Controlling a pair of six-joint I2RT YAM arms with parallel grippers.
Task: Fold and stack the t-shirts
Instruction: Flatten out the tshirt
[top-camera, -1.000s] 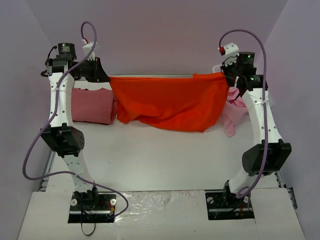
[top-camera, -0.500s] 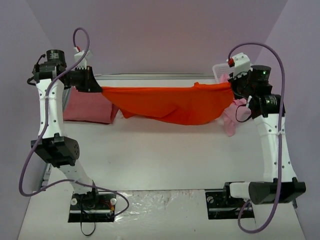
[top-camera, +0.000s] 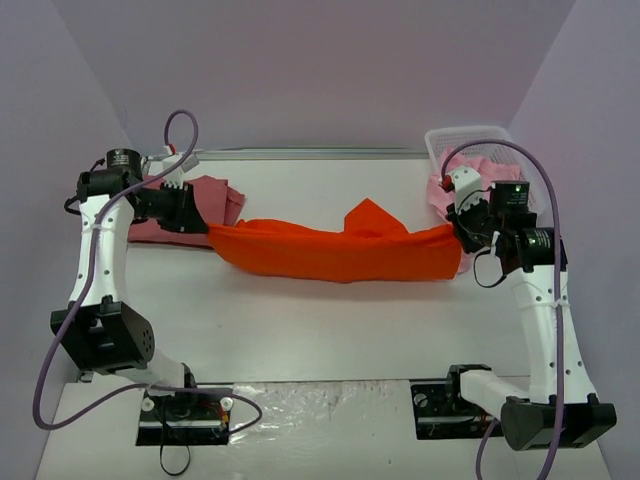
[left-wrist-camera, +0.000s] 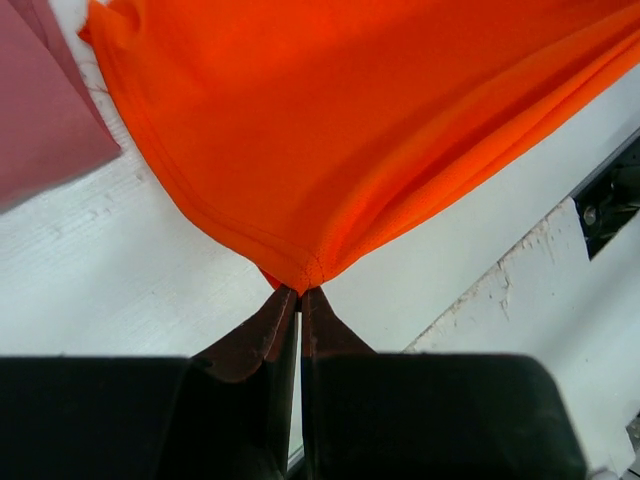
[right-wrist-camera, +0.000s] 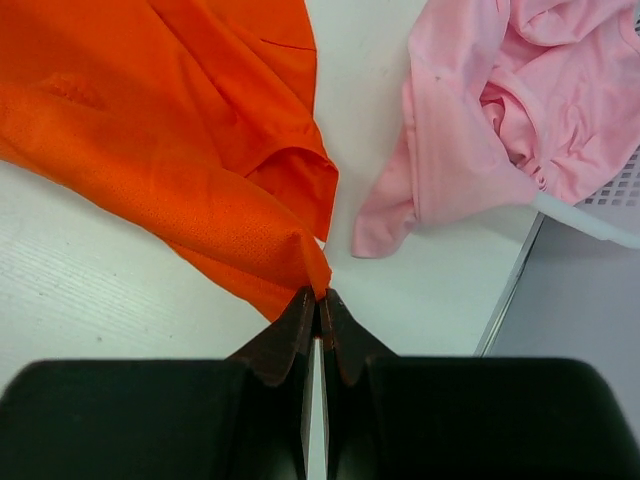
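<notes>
I see the orange-red t-shirt (top-camera: 340, 250) pulled into a long band across the middle of the top view, from left to right. It sags down onto the white table (top-camera: 330, 330). A bump of cloth pokes up near the middle of the band.

My left gripper (left-wrist-camera: 299, 292) is at the left end of the band. In the left wrist view its two fingers are pressed tight together. A corner of the orange-red hem is pinched between the tips.

My right gripper (right-wrist-camera: 318, 296) is at the right end. Its fingers are pressed together too, and they pinch another corner of the same shirt.

The dusty rose-red t-shirt (top-camera: 210, 195) lies on the table at the left of the top view, just behind my left gripper. In the left wrist view it fills the upper left corner, just beside the orange cloth.

The light pink t-shirts (right-wrist-camera: 500, 110) are bunched up in the upper right of the right wrist view. They hang over the edge of the white basket (top-camera: 470, 137). One pink flap lies on the table near the orange-red cloth, with a strip of bare table between them.
</notes>
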